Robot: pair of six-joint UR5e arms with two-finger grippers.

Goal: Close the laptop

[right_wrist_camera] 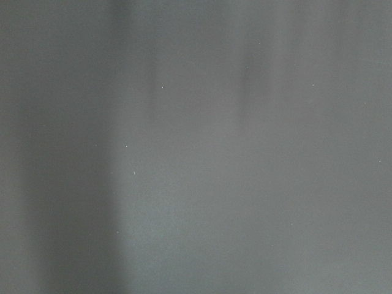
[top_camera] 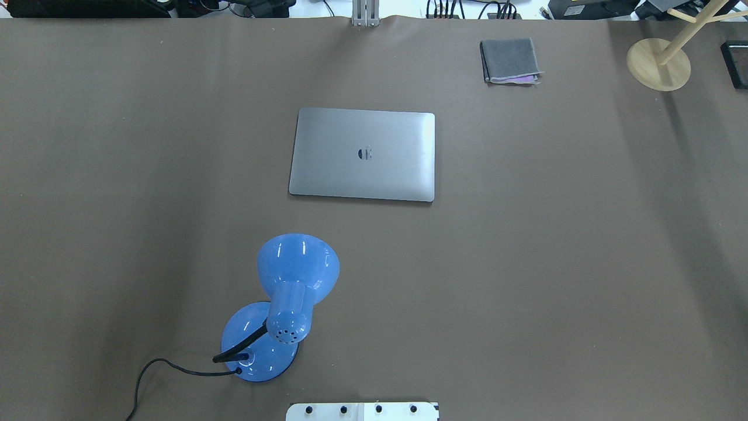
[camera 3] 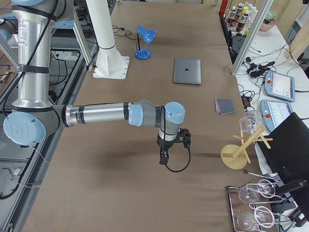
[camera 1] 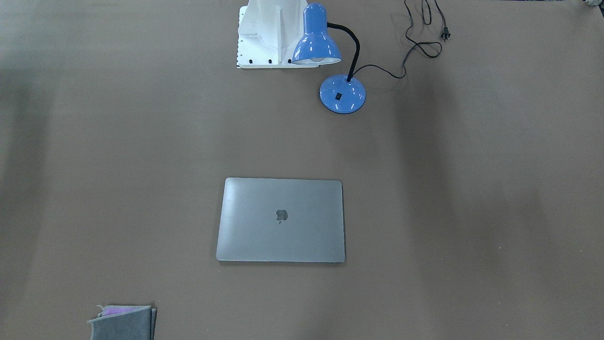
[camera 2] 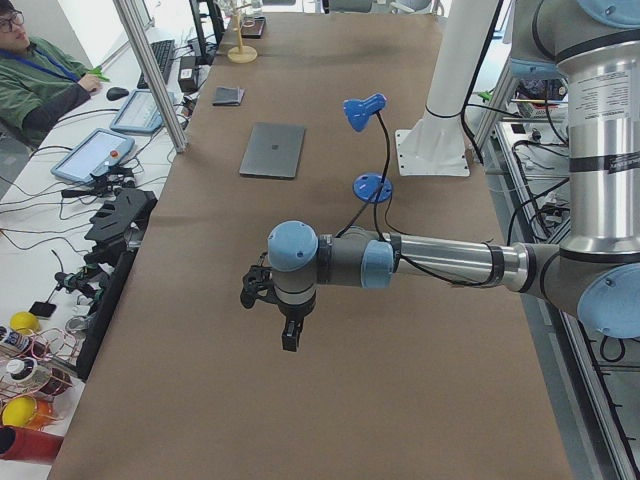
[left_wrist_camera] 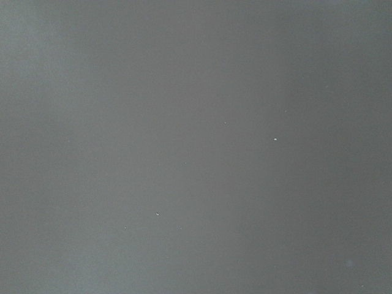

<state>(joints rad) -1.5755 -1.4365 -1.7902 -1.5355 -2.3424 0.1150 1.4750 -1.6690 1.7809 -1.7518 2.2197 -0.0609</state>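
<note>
Centrally on desk (top_camera: 526, 263): laptop (top_camera: 362, 154), lid down; lamp (top_camera: 286, 304) and cloth (top_camera: 509, 61) well apart; left and right jaws: state unreadable.

Laptop (top_camera: 362, 154): slim, space-grey metal, rounded corners, dark apple logo centred on the lid. State: lid fully shut, flat against the base. Pose: lying level, lid upward, long edges running across the surface (top_camera: 555, 245). Location: mid-surface, towards the far side from the robot's base.
</note>
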